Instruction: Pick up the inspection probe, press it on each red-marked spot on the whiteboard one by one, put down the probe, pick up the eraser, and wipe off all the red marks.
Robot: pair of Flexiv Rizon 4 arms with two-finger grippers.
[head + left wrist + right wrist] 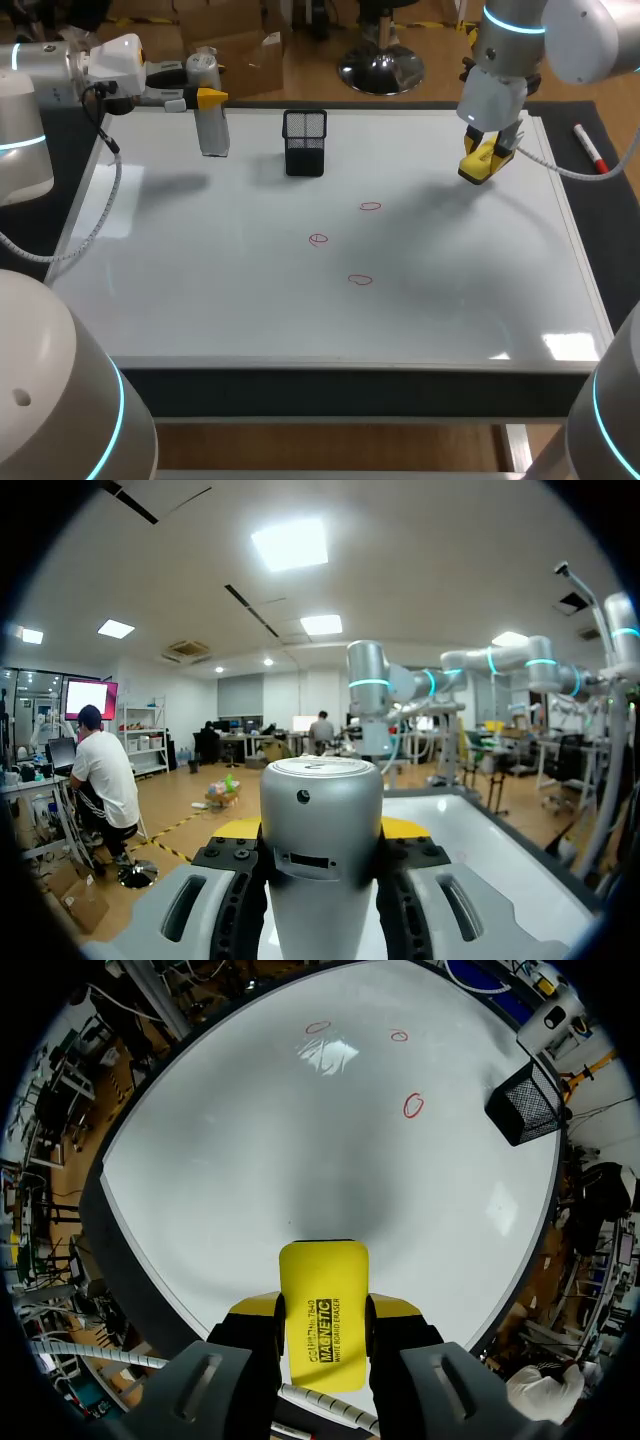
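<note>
Both grippers are loaded. Our left gripper [320, 832] is clamped on the inspection probe [320, 790], a silver cylinder pinched from two sides by the yellow tips. Our right gripper [322, 1312] grips the yellow eraser [322, 1295] the same way.

The left wrist view shows that grip closely, but little of the whiteboard [250, 290] beyond a pale strip past the probe. The head view shows what it cannot: the probe stands upright at the board's far left corner (whether its lower end touches the surface, we cannot tell). The right wrist view looks down on the board and has all three red marks [318, 239] ahead of the eraser, well apart from it. The head view places them near the board's middle.

Our left arm [45, 65] comes in level from the left. Our right arm [590, 35] comes in from the far right corner, its gripper pointing down over the far right part of the board.

The board is glossy and reflects the ceiling lights. A black mesh holder [304, 142] stands at its far edge, between probe and eraser and nearer the probe. A marker [590, 147] lies on the dark mat [610, 240] beside the board's right edge.
</note>
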